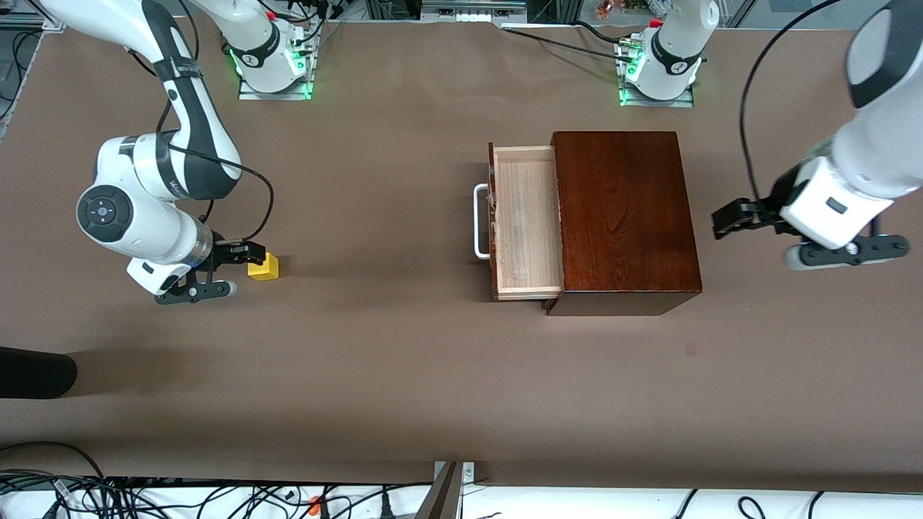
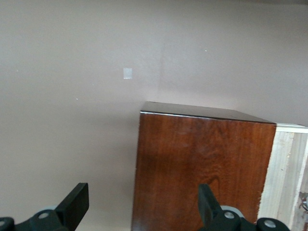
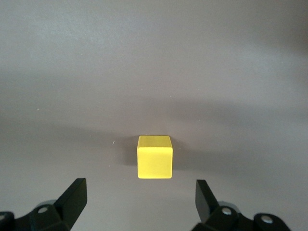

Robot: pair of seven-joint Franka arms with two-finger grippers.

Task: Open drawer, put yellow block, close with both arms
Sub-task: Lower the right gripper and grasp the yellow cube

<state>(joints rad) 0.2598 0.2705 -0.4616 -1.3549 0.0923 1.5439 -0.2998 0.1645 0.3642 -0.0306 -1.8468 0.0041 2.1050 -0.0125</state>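
Note:
The yellow block sits on the brown table toward the right arm's end. My right gripper is open and well above the table; in the right wrist view the block lies just ahead of the fingertips, not between them. The drawer is pulled out of the mahogany box, its pale tray empty and its white handle facing the right arm's end. My left gripper is open and empty, in the air beside the box toward the left arm's end. The left wrist view shows the box and the tray.
A black rounded object lies at the table's edge, nearer the front camera than the right gripper. A small pale patch marks the table near the box. Cables run along the near edge.

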